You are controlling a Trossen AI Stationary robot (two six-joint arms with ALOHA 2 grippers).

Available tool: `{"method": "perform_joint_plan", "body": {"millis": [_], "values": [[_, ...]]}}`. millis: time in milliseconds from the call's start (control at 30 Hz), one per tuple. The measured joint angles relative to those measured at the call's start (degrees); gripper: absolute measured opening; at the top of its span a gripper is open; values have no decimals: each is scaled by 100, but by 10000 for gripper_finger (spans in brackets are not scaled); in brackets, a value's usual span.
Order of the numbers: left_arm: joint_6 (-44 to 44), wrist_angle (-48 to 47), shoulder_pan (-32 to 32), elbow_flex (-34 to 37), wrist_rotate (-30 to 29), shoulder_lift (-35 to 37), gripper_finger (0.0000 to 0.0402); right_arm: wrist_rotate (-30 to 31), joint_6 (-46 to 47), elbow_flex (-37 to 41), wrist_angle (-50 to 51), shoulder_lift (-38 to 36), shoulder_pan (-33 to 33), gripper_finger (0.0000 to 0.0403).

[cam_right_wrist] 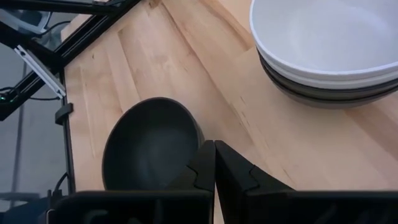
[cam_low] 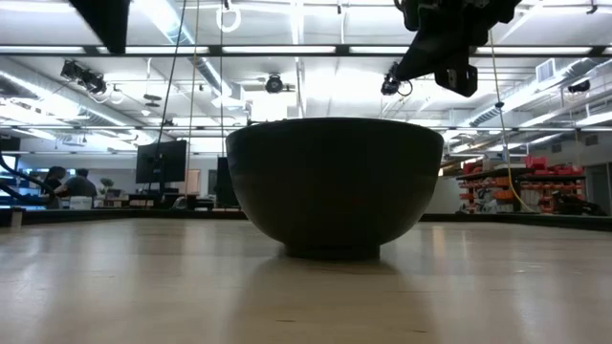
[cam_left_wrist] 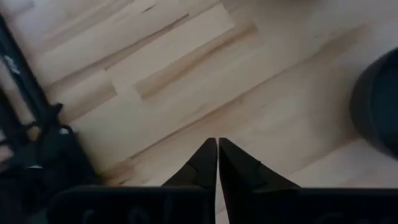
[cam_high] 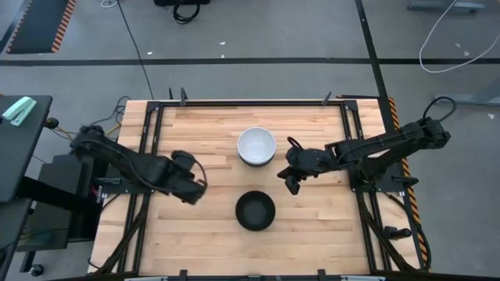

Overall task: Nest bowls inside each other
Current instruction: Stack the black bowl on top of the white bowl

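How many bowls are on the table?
At least 3, some maybe hidden. One black bowl sits alone near the table's front. A white bowl tops a stack behind it; the right wrist view shows a dark bowl under it and possibly more nested inside.

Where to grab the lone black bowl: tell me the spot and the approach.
Probably grip the rim of the black bowl, one finger inside and one outside the thin wall, coming straight down. It sits upright and open, apart from the stack. The side facing the right gripper looks nearest.
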State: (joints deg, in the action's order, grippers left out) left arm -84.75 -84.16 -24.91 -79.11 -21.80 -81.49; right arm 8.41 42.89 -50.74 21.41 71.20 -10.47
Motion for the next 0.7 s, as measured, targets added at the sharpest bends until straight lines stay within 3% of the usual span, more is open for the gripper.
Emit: {"method": "perform_joint_plan", "body": {"millis": [200,400,700], "values": [[-210,990,144,1380,128,855,25,-435,17,0,-2,0,189,12],[-148,1836,525,2431,383,1195,16,-695,371,0,121,0,289,12],[1035,3996,1282,3277,1275,1225,38,-911,925,-23,623,65,333,12]]}}
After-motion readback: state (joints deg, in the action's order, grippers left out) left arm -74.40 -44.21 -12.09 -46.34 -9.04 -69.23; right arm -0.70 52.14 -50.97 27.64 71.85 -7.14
